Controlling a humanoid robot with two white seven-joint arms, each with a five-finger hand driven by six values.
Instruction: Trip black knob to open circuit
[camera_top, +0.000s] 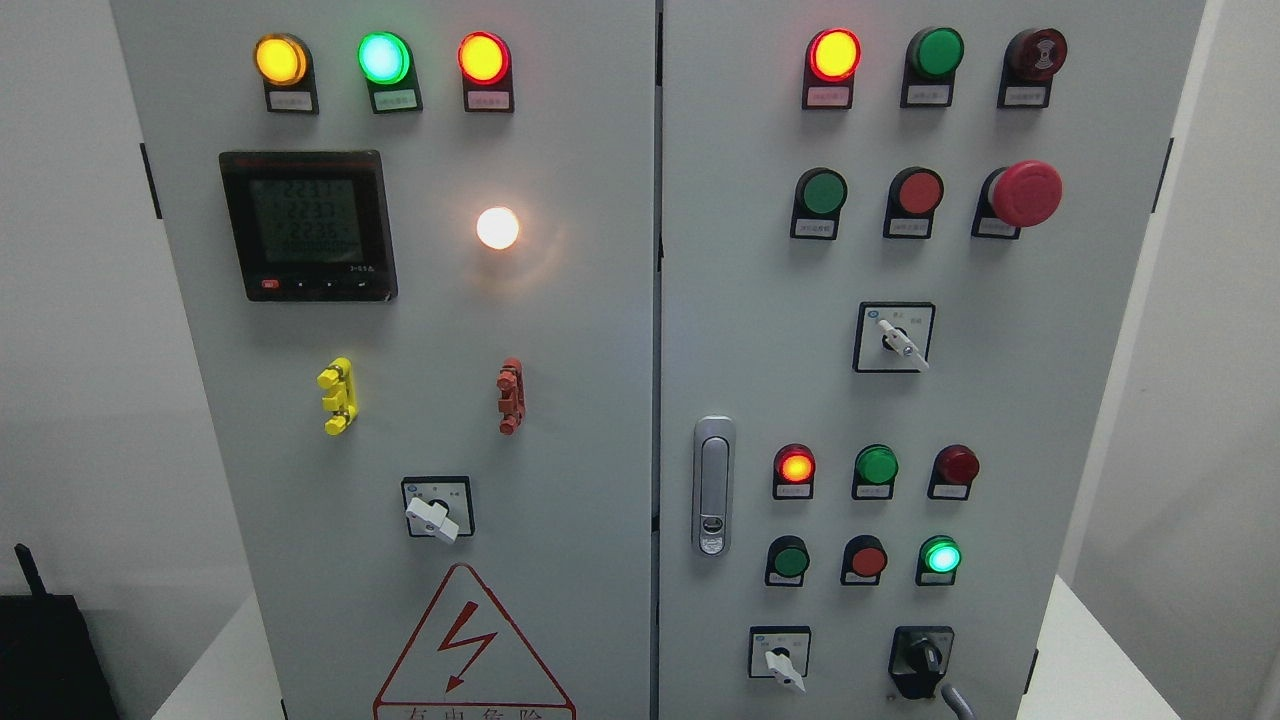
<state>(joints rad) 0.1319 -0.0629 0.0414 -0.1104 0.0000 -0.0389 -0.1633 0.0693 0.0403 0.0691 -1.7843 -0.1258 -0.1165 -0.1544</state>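
Black knob: found at the lower right of the frame, on the right-hand cabinet door, bottom row, just right of a white-handled selector. Nothing is touching it yet, so the trip looks not started.
Hands: neither can be seen, so open or closed can't be told. A grey curved bit is poking in at the bottom edge just below the knob; what it is can't be made out.
Why it's laid out like this: controls are grouped in rows with little labels under each, probably so they can be read and reached straight on.
Lamps: several are lit, including the red lamp above the knob's section and a green one.
Surface: flat grey painted metal, two doors, latch handle by the seam.
Room: plain white walls; pale floor on either side of the cabinet.
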